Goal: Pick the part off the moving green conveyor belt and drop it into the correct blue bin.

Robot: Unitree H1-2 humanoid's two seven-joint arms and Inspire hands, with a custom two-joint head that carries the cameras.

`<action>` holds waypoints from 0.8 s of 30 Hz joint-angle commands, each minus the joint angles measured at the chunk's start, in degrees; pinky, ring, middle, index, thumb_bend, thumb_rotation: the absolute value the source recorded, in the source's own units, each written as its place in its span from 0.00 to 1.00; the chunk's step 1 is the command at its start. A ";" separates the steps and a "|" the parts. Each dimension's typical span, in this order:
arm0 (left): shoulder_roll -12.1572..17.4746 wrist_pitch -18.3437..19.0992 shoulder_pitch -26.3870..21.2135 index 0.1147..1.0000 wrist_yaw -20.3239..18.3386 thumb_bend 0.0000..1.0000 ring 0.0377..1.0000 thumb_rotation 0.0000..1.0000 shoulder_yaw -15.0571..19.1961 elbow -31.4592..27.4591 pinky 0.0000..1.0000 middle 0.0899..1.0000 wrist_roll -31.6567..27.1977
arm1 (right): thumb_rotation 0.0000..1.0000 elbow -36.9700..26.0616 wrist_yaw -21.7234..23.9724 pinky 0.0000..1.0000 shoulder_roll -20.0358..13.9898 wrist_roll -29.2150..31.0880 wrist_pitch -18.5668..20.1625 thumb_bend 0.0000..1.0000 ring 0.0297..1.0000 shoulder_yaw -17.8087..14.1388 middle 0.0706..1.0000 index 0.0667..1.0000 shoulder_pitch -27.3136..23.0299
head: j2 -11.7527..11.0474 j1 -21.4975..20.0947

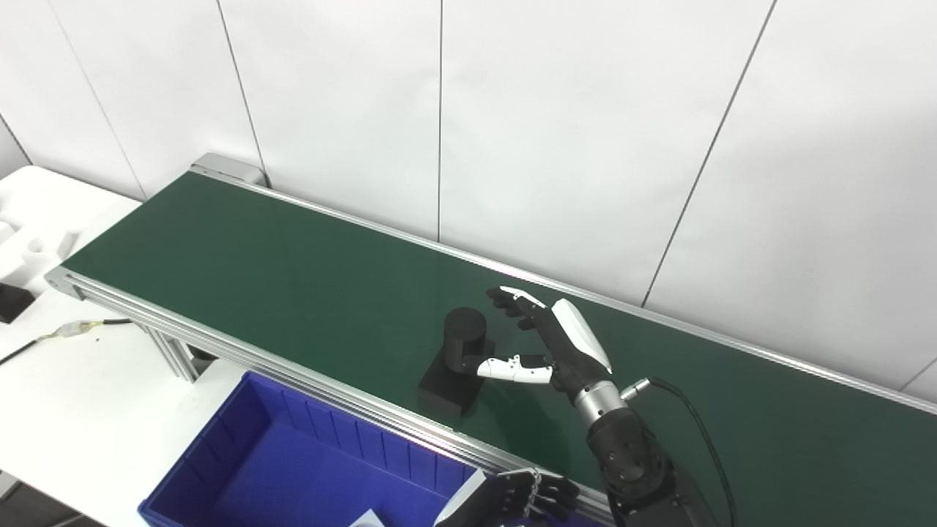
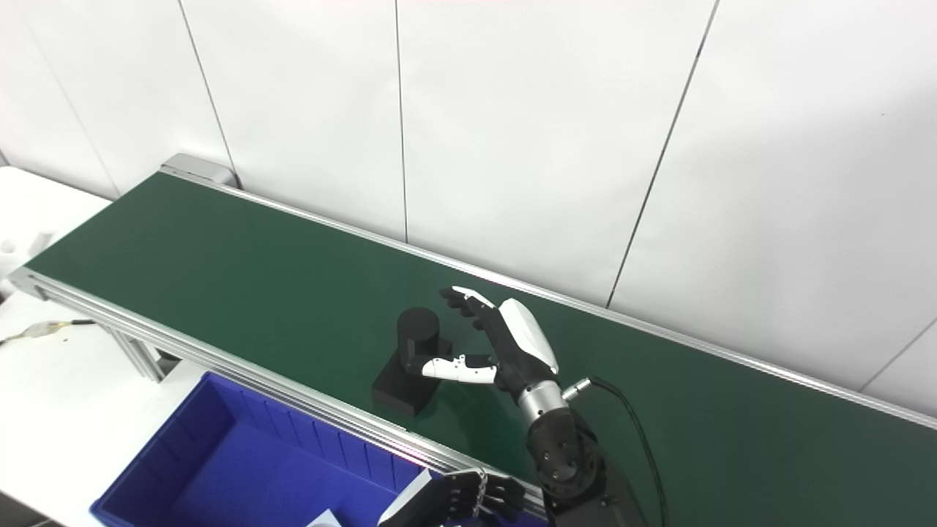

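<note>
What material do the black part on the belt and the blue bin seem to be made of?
The black part looks like matte plastic, possibly printed: dull, uniform black, no shine. The blue bin looks like moulded plastic, with even colour, a slight gloss and ribbed inner walls. Neither material is certain from the look alone.

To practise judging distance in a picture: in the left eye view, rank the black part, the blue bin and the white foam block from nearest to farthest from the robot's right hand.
1. The black part, on the belt just left of the right hand, by its thumb.
2. The blue bin, below the belt's near edge, lower left.
3. The white foam block, far left on the table.
</note>
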 commanded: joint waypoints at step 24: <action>-0.59 -2.59 1.78 0.64 1.32 0.79 0.62 0.77 -0.83 -5.25 0.56 0.64 0.23 | 0.00 3.97 -12.98 0.43 2.57 -2.13 -8.41 0.63 0.51 -1.01 0.58 0.64 0.00 | 2.52 -1.05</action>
